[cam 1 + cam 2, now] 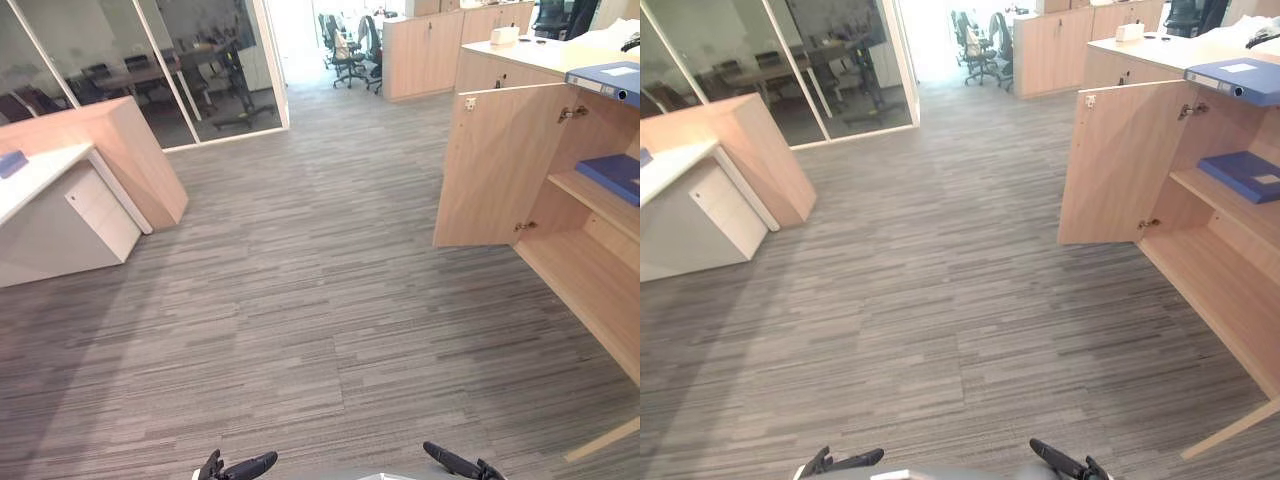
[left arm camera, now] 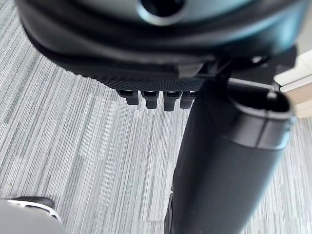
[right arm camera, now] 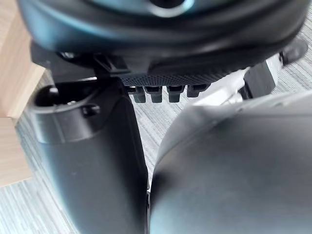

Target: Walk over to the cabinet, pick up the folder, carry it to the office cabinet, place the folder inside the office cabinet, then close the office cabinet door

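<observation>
An open wooden office cabinet (image 1: pixel 590 270) stands at my right, its door (image 1: pixel 497 165) swung out toward me. A blue folder (image 1: pixel 612 172) lies flat on the shelf inside. A second blue folder (image 1: pixel 1237 78) rests on the cabinet's top. Both my hands hang low at the near edge of the carpet, far from the cabinet: the left hand (image 1: pixel 240 467) and the right hand (image 1: pixel 455 463) with relaxed fingers that hold nothing. Each wrist view shows carpet and a bit of wooden furniture past the left hand (image 2: pixel 161 39) and the right hand (image 3: pixel 165 29).
A white low cabinet (image 1: pixel 60 215) with a small blue item (image 1: pixel 12 162) stands at the left, beside a wooden partition (image 1: pixel 135 150). Glass walls (image 1: pixel 150 60) of a meeting room lie behind. Office chairs (image 1: pixel 350 50) and wooden cabinets (image 1: pixel 425 50) stand at the back.
</observation>
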